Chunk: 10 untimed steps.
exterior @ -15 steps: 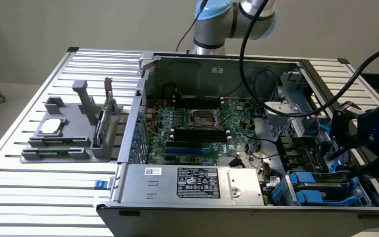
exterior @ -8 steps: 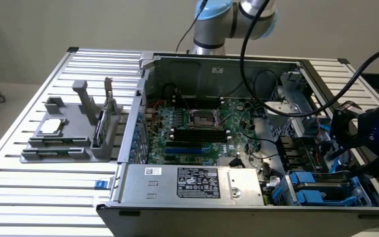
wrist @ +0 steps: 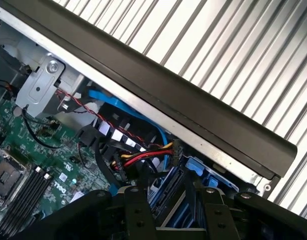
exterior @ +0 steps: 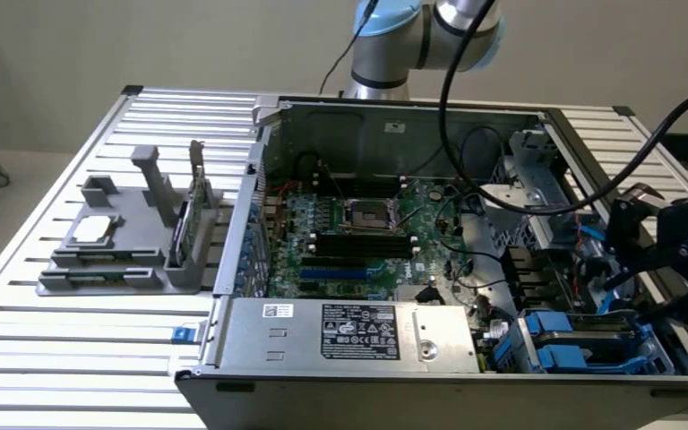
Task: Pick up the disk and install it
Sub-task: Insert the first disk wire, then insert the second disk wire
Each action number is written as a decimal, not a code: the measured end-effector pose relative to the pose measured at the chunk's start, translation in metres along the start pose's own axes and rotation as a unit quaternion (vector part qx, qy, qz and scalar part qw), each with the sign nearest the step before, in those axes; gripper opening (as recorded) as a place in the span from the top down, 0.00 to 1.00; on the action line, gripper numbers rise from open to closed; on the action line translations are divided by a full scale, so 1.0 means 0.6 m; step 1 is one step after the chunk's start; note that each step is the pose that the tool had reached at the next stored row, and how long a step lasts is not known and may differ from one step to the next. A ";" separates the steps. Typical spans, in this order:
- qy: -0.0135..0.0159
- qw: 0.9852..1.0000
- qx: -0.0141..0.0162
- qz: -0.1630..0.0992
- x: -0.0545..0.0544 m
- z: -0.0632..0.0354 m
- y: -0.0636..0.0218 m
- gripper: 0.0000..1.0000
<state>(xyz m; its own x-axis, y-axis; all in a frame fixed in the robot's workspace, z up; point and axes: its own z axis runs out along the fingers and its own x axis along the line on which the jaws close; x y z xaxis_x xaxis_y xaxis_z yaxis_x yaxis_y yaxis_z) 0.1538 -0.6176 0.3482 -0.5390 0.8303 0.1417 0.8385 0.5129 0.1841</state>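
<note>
The disk (wrist: 162, 189) sits down in the blue drive bay (exterior: 595, 345) at the corner of the case (exterior: 392, 106) on the exterior view's right, seated as far as I can judge, and my gripper (wrist: 169, 199) hovers just over it with its fingers (wrist: 136, 210) partly open and clamping nothing, so the install looks all but done.

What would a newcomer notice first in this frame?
An open computer case lies on a slatted metal table, with its green motherboard exposed and a grey labelled power supply at the front. At the exterior view's right, the dark tool hangs over the blue drive carriers in the case's corner. A grey fixture sits on the table at the exterior view's left.
</note>
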 end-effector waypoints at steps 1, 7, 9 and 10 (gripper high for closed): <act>0.000 1.000 0.000 -0.001 -0.001 0.000 0.000 0.57; 0.002 1.000 0.001 -0.010 -0.003 0.001 0.003 0.59; 0.002 1.000 0.002 -0.013 -0.004 0.001 0.004 0.66; 0.003 1.000 0.002 -0.014 -0.004 0.001 0.004 0.73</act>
<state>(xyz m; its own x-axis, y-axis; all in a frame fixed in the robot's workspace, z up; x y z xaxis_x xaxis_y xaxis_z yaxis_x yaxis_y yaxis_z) 0.1572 -0.6182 0.3476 -0.5633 0.8140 0.1417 0.8230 0.5374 0.1841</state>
